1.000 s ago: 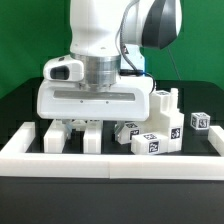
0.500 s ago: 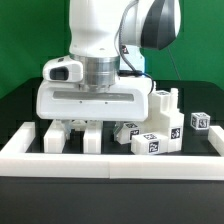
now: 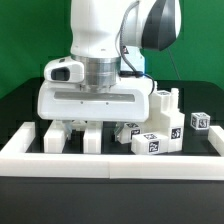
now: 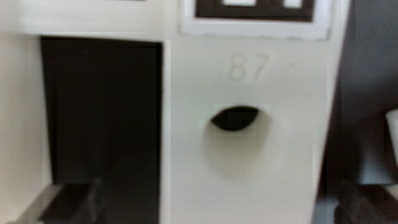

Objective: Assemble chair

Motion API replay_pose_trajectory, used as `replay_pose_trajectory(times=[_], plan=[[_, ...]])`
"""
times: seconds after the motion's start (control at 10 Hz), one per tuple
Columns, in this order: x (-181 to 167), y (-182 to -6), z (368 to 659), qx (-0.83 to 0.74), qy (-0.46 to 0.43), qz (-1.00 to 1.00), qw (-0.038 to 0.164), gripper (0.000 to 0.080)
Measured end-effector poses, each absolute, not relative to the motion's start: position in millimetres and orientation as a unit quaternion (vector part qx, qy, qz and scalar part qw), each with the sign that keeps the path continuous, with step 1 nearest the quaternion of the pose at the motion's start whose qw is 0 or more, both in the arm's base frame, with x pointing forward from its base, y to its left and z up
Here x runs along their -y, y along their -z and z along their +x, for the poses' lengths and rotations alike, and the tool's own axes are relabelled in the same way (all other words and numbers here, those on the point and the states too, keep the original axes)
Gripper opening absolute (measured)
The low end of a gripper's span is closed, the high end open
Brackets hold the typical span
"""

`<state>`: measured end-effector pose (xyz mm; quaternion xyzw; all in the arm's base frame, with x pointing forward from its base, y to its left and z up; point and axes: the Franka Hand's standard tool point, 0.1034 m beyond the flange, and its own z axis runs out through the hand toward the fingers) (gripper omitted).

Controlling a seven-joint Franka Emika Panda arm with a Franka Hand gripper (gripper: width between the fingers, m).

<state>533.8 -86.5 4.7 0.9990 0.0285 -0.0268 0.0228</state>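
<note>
Fingers: released and spread wide. The wrist view shows one of the fingers [image 4: 71, 204] on each side of the part, and nothing is pinched between them.
Task's thing: a white chair slab [image 4: 249, 165] with a round hole [image 4: 235, 118] in its face and a black-and-white tag [image 4: 263, 8] at its far end.
Where it lies: on the dark surface [image 4: 98, 120], with another white part [image 4: 15, 120] lying beside it across a strip of bare surface.
Exterior view: the arm [image 3: 100, 30] is low over white parts [image 3: 56, 136] left of the middle, just behind the near border wall [image 3: 110, 162]. Which of those parts is the slab I cannot tell.
Other parts: a tagged cluster [image 3: 152, 128] sits to the exterior view's right, with a small tagged cube [image 3: 200, 120] further right.
Key relation: the slab sits directly below and between the fingers. Its long axis runs crosswise to the line joining them, so closing would squeeze its narrow width.
Centring: the gap to one finger is clearly wider than the gap to the other, so the slab is off-centre.
Step in hand: probably lining up for a grasp.
Risk: the nearer finger may touch first and push the slab sideways.
</note>
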Motion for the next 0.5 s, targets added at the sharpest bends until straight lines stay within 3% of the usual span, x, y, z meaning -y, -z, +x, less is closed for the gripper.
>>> replay_pose_trajectory(times=[0.2,0.3,0.4,0.5], plan=[[86.6,-4.9,534.2,-0.028,0.027,0.999,0.023,0.0377],[86.7,-5.0,534.3,-0.028,0.026,0.999,0.023,0.0377],[87.0,-5.2,534.6,-0.028,0.026,0.999,0.023,0.0287],[87.0,-5.2,534.6,-0.028,0.026,0.999,0.023,0.0287]])
